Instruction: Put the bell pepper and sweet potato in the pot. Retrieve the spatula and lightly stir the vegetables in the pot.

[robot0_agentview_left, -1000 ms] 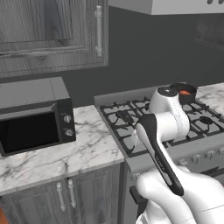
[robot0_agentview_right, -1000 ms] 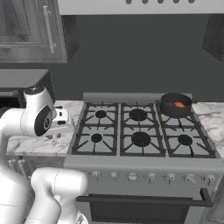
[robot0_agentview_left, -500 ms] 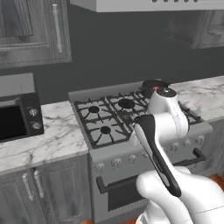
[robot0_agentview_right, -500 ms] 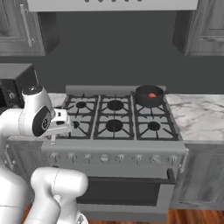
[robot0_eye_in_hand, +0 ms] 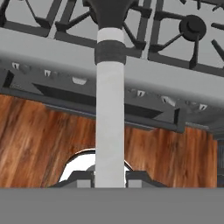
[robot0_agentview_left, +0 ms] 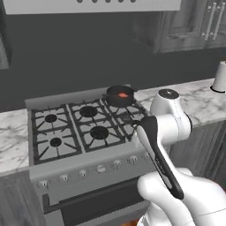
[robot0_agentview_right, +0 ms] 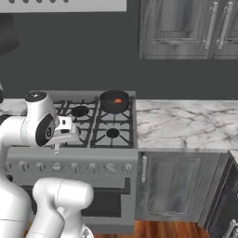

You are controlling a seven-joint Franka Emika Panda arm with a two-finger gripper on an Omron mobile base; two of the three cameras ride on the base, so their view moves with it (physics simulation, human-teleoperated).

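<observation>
A: Starting at the left, what's the hand doing?

B: It's clamped on the spatula. In the hand view the pale handle runs straight up from between the tips, black head at the top, over the front edge of the stove.

A: And the vegetables?

B: The pot sits on the stove's back right burner with something orange-red showing inside. I can't tell whether it's the pepper, the sweet potato, or both. I'd judge the loading done and the spatula fetched, so only the stirring is left.

A: Anything in the way?

B: The pot's far wall backs onto the dark backsplash. Right of the stove runs a marble counter, cabinets above it, and a paper towel roll well apart from the pot. The raised burner grates lie between spatula and pot; I'd lift over them.
</observation>
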